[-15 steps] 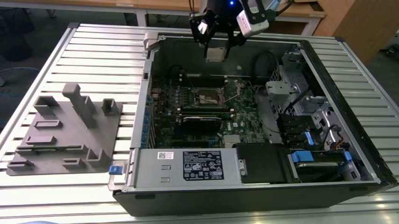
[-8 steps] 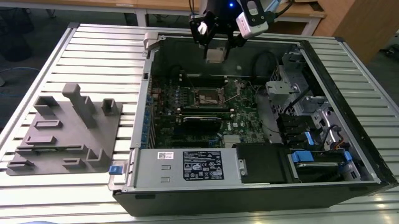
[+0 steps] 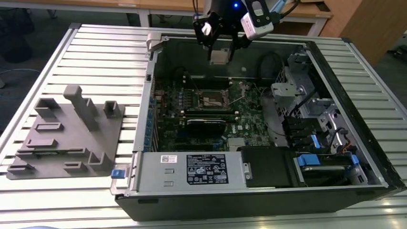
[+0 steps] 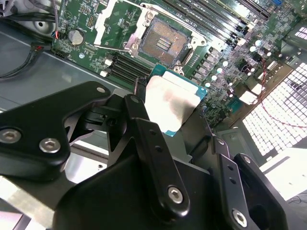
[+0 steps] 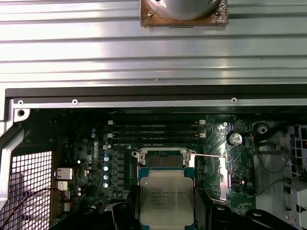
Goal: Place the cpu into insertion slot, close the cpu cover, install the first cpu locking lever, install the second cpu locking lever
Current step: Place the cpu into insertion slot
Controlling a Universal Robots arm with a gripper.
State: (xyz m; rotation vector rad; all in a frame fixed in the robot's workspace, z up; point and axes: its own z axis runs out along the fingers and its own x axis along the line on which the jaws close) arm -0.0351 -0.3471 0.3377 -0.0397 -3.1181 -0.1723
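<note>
Hand (image 3: 220,56) clamped on the cpu (image 4: 170,103) — chip pinched between its fingers, raised over the insertion slot (image 4: 163,43)

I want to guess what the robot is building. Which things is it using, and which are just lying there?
For the job:
- gripper, holding the cpu above the board
- insertion slot, empty
- cpu cover, swung open

Just lying about:
- grey holder block on the slatted table
- memory slots
- coin battery
- power supply box
</note>
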